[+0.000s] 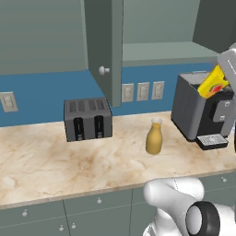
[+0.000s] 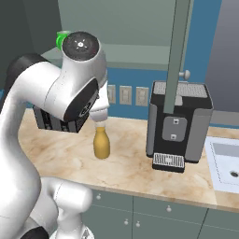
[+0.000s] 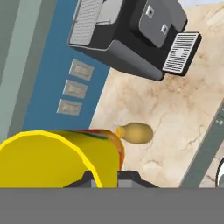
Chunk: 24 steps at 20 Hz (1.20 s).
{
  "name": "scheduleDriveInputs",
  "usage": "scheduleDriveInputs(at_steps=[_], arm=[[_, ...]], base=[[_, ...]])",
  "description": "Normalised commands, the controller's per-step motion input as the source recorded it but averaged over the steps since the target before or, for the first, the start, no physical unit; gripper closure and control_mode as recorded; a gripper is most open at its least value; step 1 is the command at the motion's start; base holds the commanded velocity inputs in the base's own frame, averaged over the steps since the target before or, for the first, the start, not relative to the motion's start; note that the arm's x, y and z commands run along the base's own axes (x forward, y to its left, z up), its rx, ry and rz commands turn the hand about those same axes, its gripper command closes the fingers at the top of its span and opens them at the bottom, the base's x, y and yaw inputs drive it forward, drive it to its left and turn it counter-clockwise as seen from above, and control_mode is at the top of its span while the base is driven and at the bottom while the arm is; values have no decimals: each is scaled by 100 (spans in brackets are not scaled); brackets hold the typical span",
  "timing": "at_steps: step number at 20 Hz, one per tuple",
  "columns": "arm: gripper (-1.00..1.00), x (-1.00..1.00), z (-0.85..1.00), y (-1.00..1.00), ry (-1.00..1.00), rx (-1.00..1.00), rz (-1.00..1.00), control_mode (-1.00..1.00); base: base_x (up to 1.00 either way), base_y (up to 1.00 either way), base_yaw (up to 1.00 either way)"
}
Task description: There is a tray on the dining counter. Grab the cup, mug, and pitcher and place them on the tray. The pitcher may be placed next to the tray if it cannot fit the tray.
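The amber, bottle-shaped pitcher (image 1: 154,137) with its narrow neck and paler top stands upright on the beige marble-patterned counter (image 1: 69,163), the one fronted by grey-green cabinet doors with small round knobs. I take that pitcher as my landmark.

To the pitcher's left, and a little nearer the blue wall, sits a dark grey slotted toaster (image 1: 87,119). To its right, close to the wall as well, stands a large dark grey coffee machine (image 1: 196,110) with a slatted drip tray at its foot; the two are near each other but not touching. Behind the pitcher, on the blue backsplash, is a row of three pale wall outlets (image 1: 143,91). Above and slightly left of it an open grey-green cabinet door (image 1: 105,46) with a round knob hangs out over the counter. Far right of the pitcher, past the coffee machine, a pale sink (image 2: 224,163) is let into the counter.

The small plain yellow cup (image 1: 212,83), a handleless tumbler with a red-orange mark on one side, is up in the air, above and to the right of the pitcher, in front of the coffee machine's upper part. It lies tilted at the end of the white arm. In the hand view the cup (image 3: 57,157) sits large and close with the gripper (image 3: 109,179) clamped on it, and the pitcher (image 3: 136,132) shows just past its rim.

A bright green object (image 2: 61,39) peeks out behind the arm's joint, above and left of the pitcher; too little of it shows to tell what it is.
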Motion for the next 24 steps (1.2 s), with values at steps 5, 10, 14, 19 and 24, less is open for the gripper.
scheduleDriveInputs(at_steps=[5, 10, 14, 19, 24], arm=[[100, -25, -4, 24, 14, -20, 5, -100], [100, 1, -9, 18, 19, -10, 17, -100], [100, 1, -27, 26, 20, -8, 22, -100], [100, 0, -36, 15, 16, -6, 22, -100], [100, 0, -25, 6, 13, -3, 20, -100]], base=[[0, 0, 0], [0, 0, 0], [0, 0, 0], [0, 0, 0], [0, 0, 0]])
